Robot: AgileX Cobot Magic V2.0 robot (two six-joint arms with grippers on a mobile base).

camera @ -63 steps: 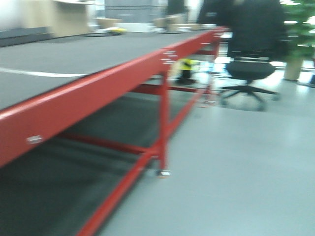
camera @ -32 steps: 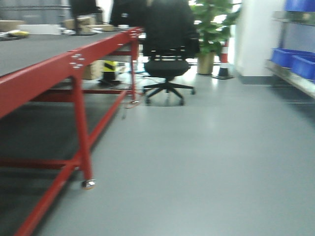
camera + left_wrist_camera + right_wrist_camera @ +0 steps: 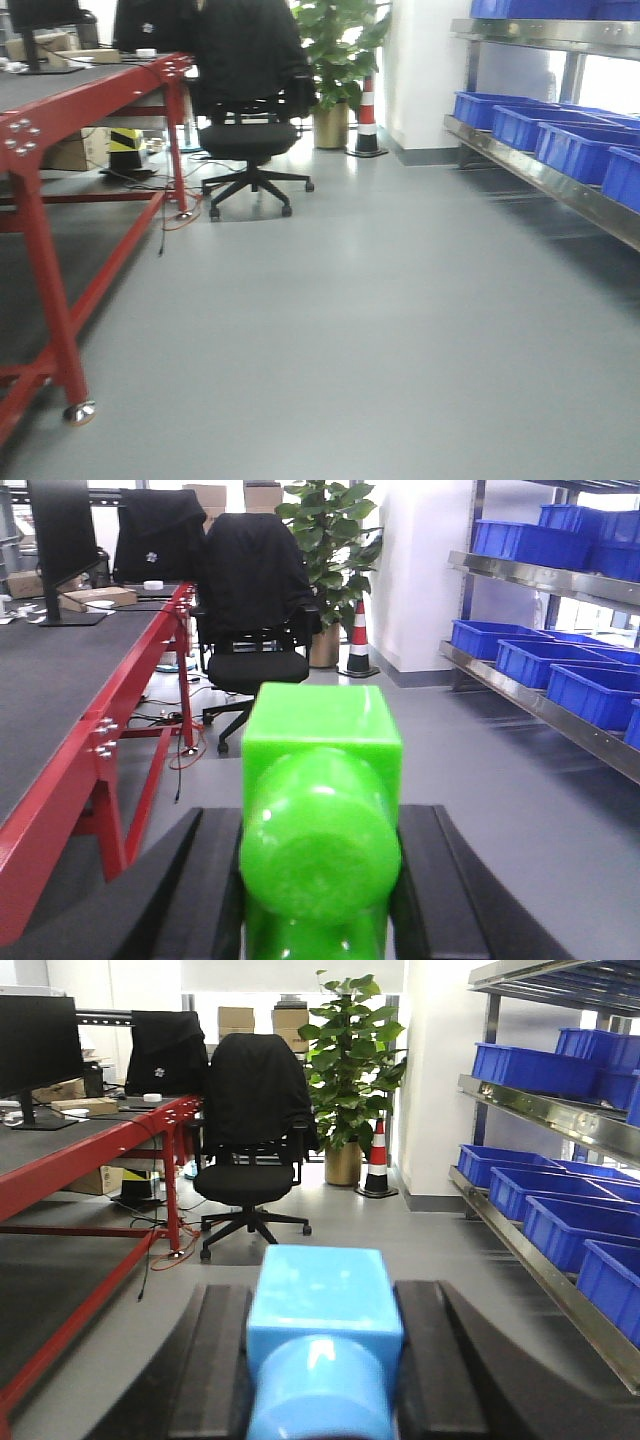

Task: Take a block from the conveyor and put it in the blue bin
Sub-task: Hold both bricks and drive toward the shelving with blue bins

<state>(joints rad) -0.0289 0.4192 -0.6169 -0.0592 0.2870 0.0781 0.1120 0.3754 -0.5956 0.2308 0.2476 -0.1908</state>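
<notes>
Left wrist-mounted camera gives you the left gripper [image 3: 320, 820] clamped on a bright green plastic block [image 3: 322, 742]. Its two black fingers [image 3: 205, 880] press against the block's sides, and a rounded stud on the block faces the lens. On your left runs the conveyor [image 3: 50, 690], a dark grey woven belt on a red-painted metal frame. The green block is off the belt, held over the pale grey floor [image 3: 500, 780].

On the right wrist-mounted camera you see the right gripper [image 3: 322, 1310] likewise closed around a light blue plastic block [image 3: 325, 1280], with a black finger tight on each side.

Bright blue plastic bins [image 3: 560, 1225] sit in a row on a steel shelf rack [image 3: 540, 1110] along your right, well apart from both blocks, and more stand on the shelf above.

In the exterior front-facing view, a black office chair [image 3: 245, 110] draped with a dark jacket stands just beside the conveyor's far end. A leafy potted plant [image 3: 335, 45] and an orange-and-white traffic cone [image 3: 367, 110] stand near the white wall [image 3: 425, 60] behind it.
</notes>
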